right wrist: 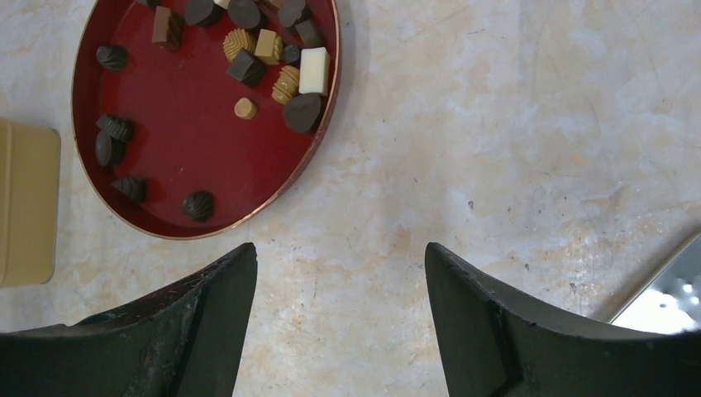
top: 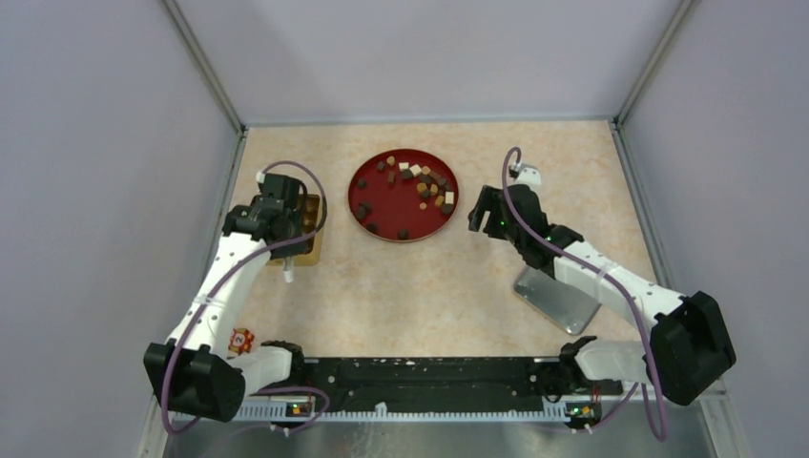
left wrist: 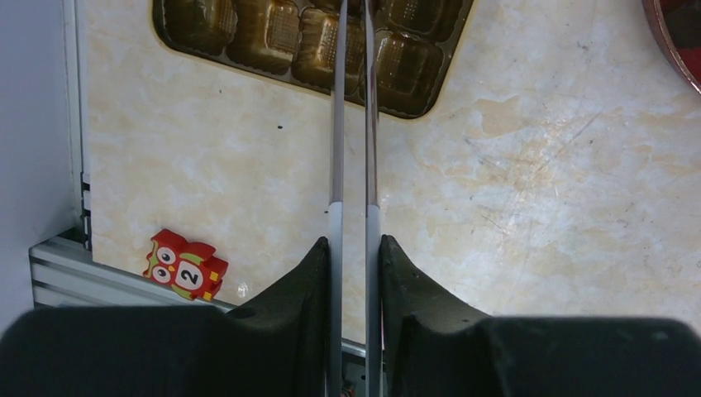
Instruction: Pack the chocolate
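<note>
- Grip, left side: left gripper [left wrist: 354, 244] is closed down on a pair of tweezers [left wrist: 336, 124], its two black fingers pressing the thin blades nearly together.
- Tweezer blades run out from the fingers and over a gold moulded tray [left wrist: 281, 41]. Their tips pass out of the wrist view, so whether they carry anything cannot be told.
- Gold moulded tray lies just left of the red plate [top: 389, 200], near it but not touching.
- Grip, right side: right gripper [right wrist: 339, 248] stands wide open and holds nothing, with bare table [right wrist: 512, 149] showing between its fingers. It hangs just right of the red plate.
- Chocolate [right wrist: 246, 68]: every piece seen lies inside the red plate, dark, tan and cream mixed. Most are bunched toward its far right part, with a few dark ones loose along its left and near sides.
- Flat silver metal piece [top: 558, 301] lies right of the red plate, nearer the arm bases, partly under the right arm.
- Red owl block [left wrist: 186, 269] marked 2 sits well left of the red plate, at the table's near edge.
</note>
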